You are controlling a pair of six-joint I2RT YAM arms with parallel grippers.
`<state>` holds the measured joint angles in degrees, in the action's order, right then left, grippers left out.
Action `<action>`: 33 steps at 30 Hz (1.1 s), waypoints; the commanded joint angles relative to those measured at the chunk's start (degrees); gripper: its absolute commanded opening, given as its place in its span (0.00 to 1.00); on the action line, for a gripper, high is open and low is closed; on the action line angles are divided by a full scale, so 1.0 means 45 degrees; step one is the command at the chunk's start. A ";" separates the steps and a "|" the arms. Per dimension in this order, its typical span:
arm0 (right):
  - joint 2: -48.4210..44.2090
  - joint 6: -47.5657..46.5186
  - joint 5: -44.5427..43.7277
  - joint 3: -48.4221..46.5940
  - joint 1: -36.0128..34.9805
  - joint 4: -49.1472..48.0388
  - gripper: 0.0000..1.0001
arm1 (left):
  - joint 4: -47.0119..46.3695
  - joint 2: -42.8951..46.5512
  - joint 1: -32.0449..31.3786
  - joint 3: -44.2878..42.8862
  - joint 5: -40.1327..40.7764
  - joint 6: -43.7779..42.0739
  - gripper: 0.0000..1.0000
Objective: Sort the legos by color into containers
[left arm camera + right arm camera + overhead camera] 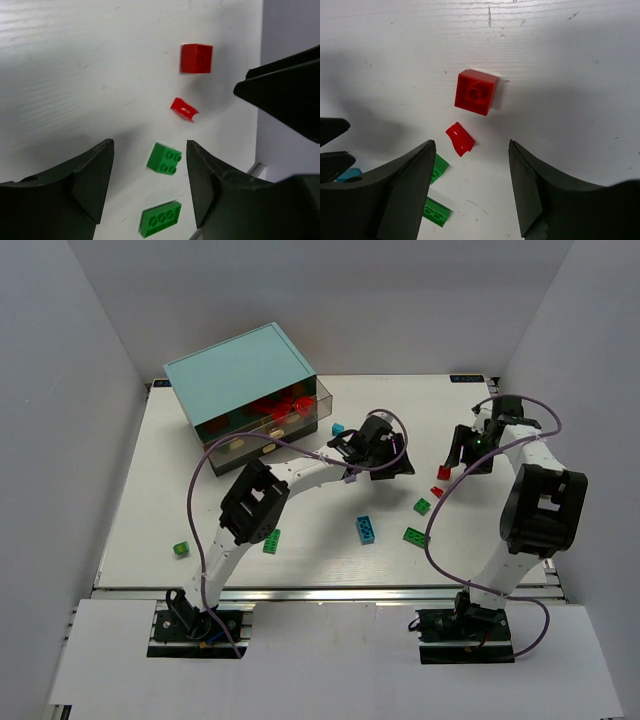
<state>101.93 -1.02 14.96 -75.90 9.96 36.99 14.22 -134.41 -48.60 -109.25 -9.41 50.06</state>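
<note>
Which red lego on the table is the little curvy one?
The smaller red piece, lying just beside the square red brick. It is thin and curved, while the square red brick is a chunky, boxy block.

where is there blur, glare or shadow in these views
Left wrist: the table washes out toward glare at upper left, and the lowest green brick looks slightly soft. Right wrist: the square red brick is sharp, with broad soft shadows on the table either side. Top view: even light, but the blue brick and the rest are too small to show studs.
</note>
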 commanded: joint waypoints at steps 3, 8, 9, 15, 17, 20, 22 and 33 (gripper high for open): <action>0.0649 0.0772 -0.0942 -0.0262 -0.0551 -0.0447 0.66 | 0.0902 0.2384 -0.0060 0.1092 0.1094 -0.0167 0.70; 0.1273 0.1221 -0.1526 -0.0748 -0.1137 -0.0585 0.66 | 0.1195 0.4006 -0.0060 0.2655 0.1776 -0.0870 0.71; 0.1410 0.1261 -0.1682 -0.0867 -0.1196 -0.0526 0.66 | 0.1273 0.4319 -0.0060 0.3256 0.1875 -0.0968 0.72; 0.2192 0.1651 -0.2640 -0.1356 -0.1431 -0.0310 0.67 | 0.1332 0.6760 -0.0060 0.5408 0.2399 -0.1301 0.73; 0.2349 0.1691 -0.2913 -0.1434 -0.1431 -0.0466 0.66 | 0.1410 0.7733 -0.0060 0.6151 0.2539 -0.1359 0.74; 0.2641 0.1574 -0.3265 -0.1649 -0.1548 -0.0467 0.64 | 0.1450 0.8790 -0.0060 0.7144 0.2891 -0.1418 0.75; 0.2779 0.1418 -0.3266 -0.1766 -0.1568 -0.0467 0.57 | 0.1508 0.9826 -0.0060 0.7577 0.3145 -0.1496 0.75; 0.0906 -0.2816 -0.0947 -0.1629 -0.2153 -0.2106 0.05 | 0.1274 1.5939 -0.0060 1.1520 0.4824 -0.1458 0.85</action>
<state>112.84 -5.26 4.58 -81.84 1.50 32.36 20.51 -68.73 -48.60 -60.80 8.51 43.33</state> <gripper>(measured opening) 0.420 0.848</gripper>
